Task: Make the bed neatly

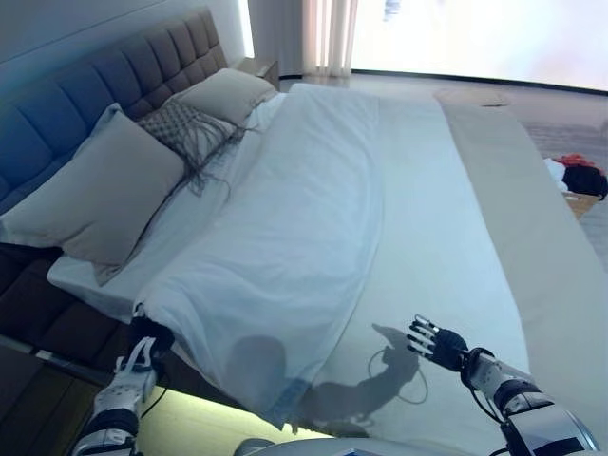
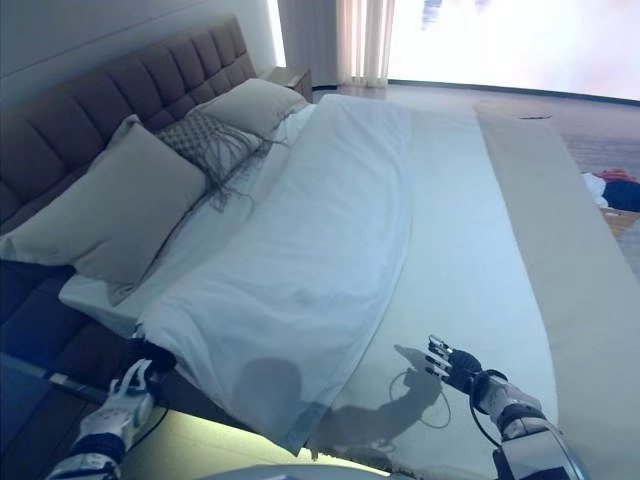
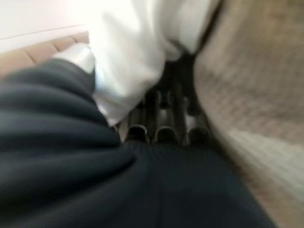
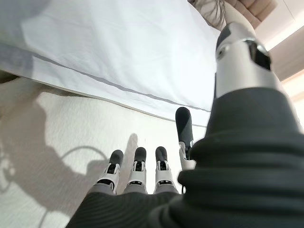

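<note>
A white duvet (image 1: pixel 285 218) lies bunched along the headboard half of the bed, its long edge folded back over the pale sheet (image 1: pixel 446 237). My left hand (image 1: pixel 142 347) is at the duvet's near corner, off the bed's edge, and the corner draws to a point at it. In the left wrist view the white cloth (image 3: pixel 128 57) hangs against the fingers (image 3: pixel 164 126). My right hand (image 1: pixel 437 342) hovers open over the bare sheet, fingers straight and spread. It also shows in the right wrist view (image 4: pixel 137 171), short of the duvet's edge (image 4: pixel 118 90).
A large beige pillow (image 1: pixel 100 195), a fringed patterned cushion (image 1: pixel 185 128) and a second pillow (image 1: pixel 228 95) lean on the tufted headboard (image 1: pixel 114 71). A beige cover (image 1: pixel 532 218) runs along the bed's foot side. A pile of clothes (image 1: pixel 575 176) lies in a basket beyond.
</note>
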### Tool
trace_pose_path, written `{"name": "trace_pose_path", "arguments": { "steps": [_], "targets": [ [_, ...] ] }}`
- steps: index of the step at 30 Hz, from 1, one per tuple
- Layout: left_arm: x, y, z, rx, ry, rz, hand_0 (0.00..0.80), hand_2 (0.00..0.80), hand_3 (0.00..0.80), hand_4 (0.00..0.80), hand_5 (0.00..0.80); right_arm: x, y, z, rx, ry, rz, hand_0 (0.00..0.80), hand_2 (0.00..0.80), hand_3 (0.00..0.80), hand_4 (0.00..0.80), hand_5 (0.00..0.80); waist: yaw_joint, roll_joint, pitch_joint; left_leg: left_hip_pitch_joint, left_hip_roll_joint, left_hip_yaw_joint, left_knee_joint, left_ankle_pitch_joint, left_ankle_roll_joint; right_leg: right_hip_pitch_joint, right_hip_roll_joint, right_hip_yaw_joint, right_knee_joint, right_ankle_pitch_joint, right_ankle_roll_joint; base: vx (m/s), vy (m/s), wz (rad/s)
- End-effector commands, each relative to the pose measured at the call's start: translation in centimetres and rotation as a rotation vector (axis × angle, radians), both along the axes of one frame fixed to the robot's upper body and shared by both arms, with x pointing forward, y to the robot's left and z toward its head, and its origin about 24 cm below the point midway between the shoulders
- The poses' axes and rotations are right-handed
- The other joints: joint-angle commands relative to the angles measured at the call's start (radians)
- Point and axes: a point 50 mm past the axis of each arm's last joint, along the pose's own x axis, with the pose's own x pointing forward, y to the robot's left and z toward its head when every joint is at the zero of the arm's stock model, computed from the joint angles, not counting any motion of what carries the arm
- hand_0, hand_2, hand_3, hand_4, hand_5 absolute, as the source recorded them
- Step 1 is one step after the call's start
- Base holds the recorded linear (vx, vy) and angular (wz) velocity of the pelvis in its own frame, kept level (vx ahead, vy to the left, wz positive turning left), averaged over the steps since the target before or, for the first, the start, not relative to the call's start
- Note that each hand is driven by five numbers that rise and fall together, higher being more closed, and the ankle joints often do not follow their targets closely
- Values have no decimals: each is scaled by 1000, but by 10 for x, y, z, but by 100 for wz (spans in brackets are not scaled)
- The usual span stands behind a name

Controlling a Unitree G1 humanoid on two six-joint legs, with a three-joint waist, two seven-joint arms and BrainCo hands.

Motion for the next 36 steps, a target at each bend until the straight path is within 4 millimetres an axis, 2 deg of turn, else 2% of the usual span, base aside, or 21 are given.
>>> {"name": "trace_pose_path", "arguments": {
  "steps": [1,6,10,12,19,23,28,32,35,36],
  "targets": [
    [-11,86,60,213,-156,213,800,800,800,800,800,11,1,4,19,-56,-88,0,0,0,0,0,63,-27,-5,-68,-28,-17,-7,36,-1,65,-81,-38,6,-70,83,-26,39,22],
    [-67,117,52,209,-43,395,800,800,800,800,800,10,-2,4,12,-58,-119,0,0,0,0,0,88,-18,7,-76,-38,-32,-7,39,0,75,-83,-64,6,-79,80,-12,29,11],
    [-111,122,38,198,58,478,800,800,800,800,800,10,-4,4,3,-56,-142,0,0,0,0,0,108,-17,18,-83,-43,-43,-7,42,-1,82,-82,-81,6,-86,76,-5,27,14],
    [-122,121,32,177,107,520,800,800,800,800,800,12,-6,6,-2,-55,-149,0,0,0,0,0,113,-19,22,-87,-45,-48,-7,42,-2,84,-81,-87,6,-89,74,-8,31,21],
    [-121,112,18,151,197,574,800,800,800,800,800,8,-10,6,-7,-55,-147,0,0,0,0,0,117,-31,30,-92,-49,-57,-7,41,0,88,-76,-96,6,-90,74,18,27,23],
    [-125,109,15,157,212,545,800,800,800,800,800,2,-17,6,-11,-54,-154,0,0,0,0,0,119,-36,34,-92,-51,-58,-7,39,2,88,-74,-96,6,-89,76,26,35,13],
    [-120,106,15,162,202,496,800,800,800,800,800,-2,-22,6,-16,-57,-164,0,0,0,0,0,119,-40,42,-93,-53,-58,-7,35,6,86,-74,-95,6,-86,78,14,31,5],
    [-113,96,8,131,183,440,800,800,800,800,800,-5,-23,5,-13,-50,-172,0,0,0,0,0,116,-45,48,-90,-53,-57,-7,31,8,85,-75,-92,6,-85,78,2,8,0],
    [-103,80,0,113,151,354,800,800,800,800,800,-6,-22,4,-1,-49,-169,0,0,0,0,0,110,-49,49,-85,-55,-53,-7,26,9,86,-74,-86,6,-85,78,0,0,0],
    [-98,74,-3,104,126,323,558,558,558,558,558,-6,-21,4,3,-50,-169,0,0,0,0,0,108,-51,49,-83,-55,-52,-7,25,10,86,-74,-84,6,-84,78,0,0,0]
  ]
}}
